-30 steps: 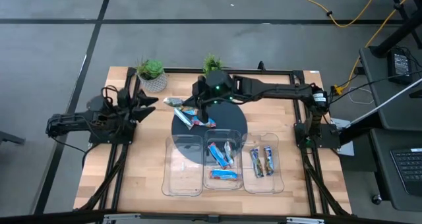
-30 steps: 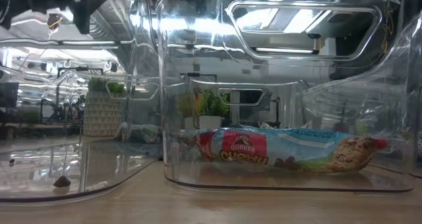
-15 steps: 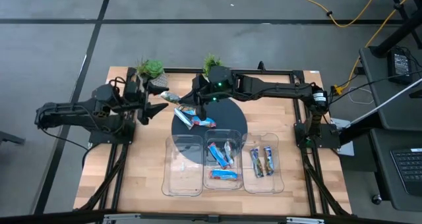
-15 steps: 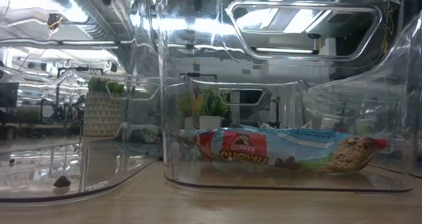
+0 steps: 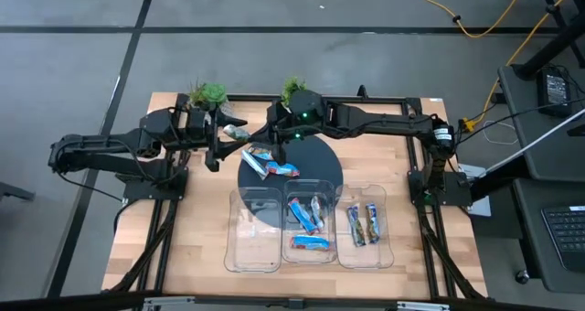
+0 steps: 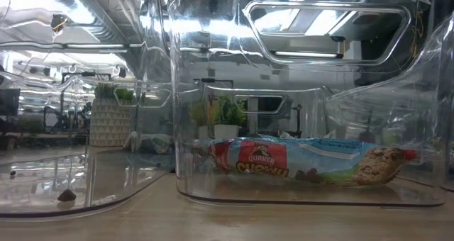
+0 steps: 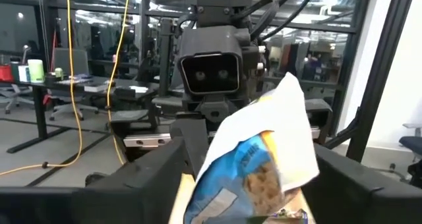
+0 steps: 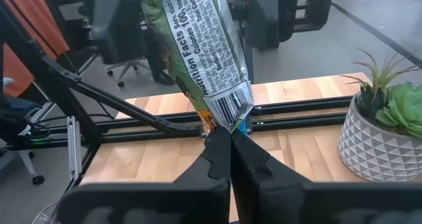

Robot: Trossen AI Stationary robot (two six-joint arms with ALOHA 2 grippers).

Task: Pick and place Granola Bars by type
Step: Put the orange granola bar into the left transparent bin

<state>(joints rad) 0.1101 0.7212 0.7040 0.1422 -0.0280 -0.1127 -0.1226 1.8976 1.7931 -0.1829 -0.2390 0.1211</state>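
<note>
My right gripper (image 8: 231, 141) is shut on a green and silvery granola bar (image 5: 236, 132), which it holds in the air over the table's far left part. In the left wrist view that bar (image 7: 260, 161) stands between the fingers of my open left gripper (image 5: 218, 149). I see no touch there. Three granola bars (image 5: 272, 166) lie flat on a dark round plate (image 5: 320, 165). More blue bars (image 5: 308, 227) lie in the middle clear tray, and two brownish ones (image 5: 363, 223) in the right tray. My right gripper pinches the bar's crimped end by the barcode (image 8: 229, 120) between its two fingertips. The fingers come about level from the table's right side, along the bar. The bar sticks out past the fingertips toward my left arm, lifted clear of table and plate.
Three clear trays stand in a row near the front edge; the left one (image 5: 253, 230) holds no bars. Two potted plants (image 5: 208, 98) (image 5: 293, 87) stand at the far edge. In the low view a blue bar (image 6: 305, 163) lies in the tray right before the camera.
My left gripper has risen and gone toward the table's right, up to the bar that my right gripper holds, and it has rolled about its own line. It has left the top of the low view. My right gripper has stayed in place, shut on the bar.
</note>
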